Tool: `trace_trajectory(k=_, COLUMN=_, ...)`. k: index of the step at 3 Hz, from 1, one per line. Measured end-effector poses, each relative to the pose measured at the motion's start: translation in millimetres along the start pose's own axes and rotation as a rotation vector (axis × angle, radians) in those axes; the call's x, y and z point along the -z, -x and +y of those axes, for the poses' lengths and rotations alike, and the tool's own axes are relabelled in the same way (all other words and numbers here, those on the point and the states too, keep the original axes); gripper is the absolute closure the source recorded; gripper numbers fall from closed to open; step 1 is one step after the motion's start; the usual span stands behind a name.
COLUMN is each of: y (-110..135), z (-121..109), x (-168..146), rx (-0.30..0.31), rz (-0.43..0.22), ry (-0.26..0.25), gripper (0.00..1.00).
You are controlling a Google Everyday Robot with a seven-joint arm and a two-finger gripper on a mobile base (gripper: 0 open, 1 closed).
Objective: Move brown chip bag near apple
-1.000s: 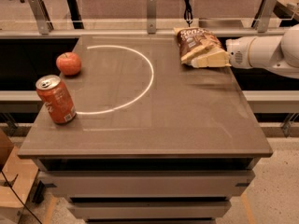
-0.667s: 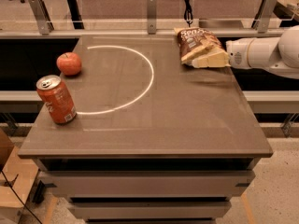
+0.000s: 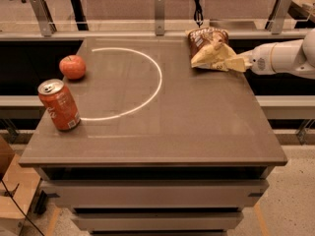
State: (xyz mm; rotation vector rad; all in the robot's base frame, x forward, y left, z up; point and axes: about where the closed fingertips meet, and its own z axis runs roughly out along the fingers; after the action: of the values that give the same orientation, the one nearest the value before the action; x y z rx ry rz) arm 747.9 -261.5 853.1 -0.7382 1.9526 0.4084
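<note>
Camera view: my gripper (image 3: pixel 236 63) clamps the brown chip bag (image 3: pixel 207 43) by its pale end at the table (image 3: pixel 197 127) far-right corner, well apart from the apple (image 3: pixel 73 66) at left, near 1 soda can (image 3: pixel 59 104).

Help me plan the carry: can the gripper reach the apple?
Probably yes: from the brown chip bag back right, the gripper has bare tabletop across to the apple; the soda can sits nearer the front.
</note>
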Motion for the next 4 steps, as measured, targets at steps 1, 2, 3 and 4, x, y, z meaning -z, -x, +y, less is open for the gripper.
trace_trajectory(k=1, y=29.2, z=44.6, x=-0.2, rx=0.087, rz=0.0, ry=0.076, gripper=1.0)
trace_trajectory(k=2, y=95.3, z=140.9, x=16.2, rx=0.271, rz=-0.01, ry=0.232, gripper=1.0)
trace_trajectory(k=3, y=95.3, z=140.9, x=16.1, rx=0.271, rz=-0.01, ry=0.232, gripper=1.0)
trace_trajectory(k=4, y=104.6, z=163.1, x=4.5, rx=0.277, rz=-0.045, ry=0.284, gripper=1.0)
